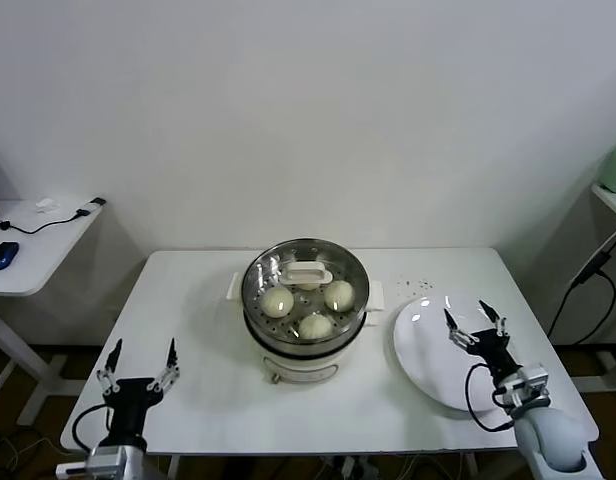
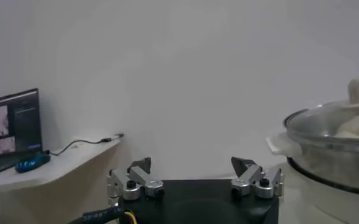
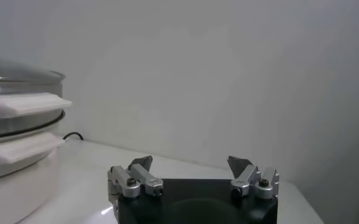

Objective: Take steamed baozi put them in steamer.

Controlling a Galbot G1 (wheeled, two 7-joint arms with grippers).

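Observation:
The steamer (image 1: 306, 345) stands at the table's middle, a steel pot on a cream-white base, with a glass lid (image 1: 306, 273) on top. Under the lid I see three baozi (image 1: 278, 301), (image 1: 338, 294), (image 1: 315, 326); a fourth is mostly hidden behind the lid's handle. My left gripper (image 1: 140, 361) is open and empty at the front left, well apart from the steamer (image 2: 331, 158). My right gripper (image 1: 475, 325) is open and empty above the white plate (image 1: 433, 370), to the right of the steamer (image 3: 14, 158).
The plate at the front right holds nothing. A side desk (image 1: 33, 245) with a blue mouse (image 1: 2, 255) and a cable stands at the left. Another shelf edge (image 1: 610, 195) is at the right. A wall is behind the table.

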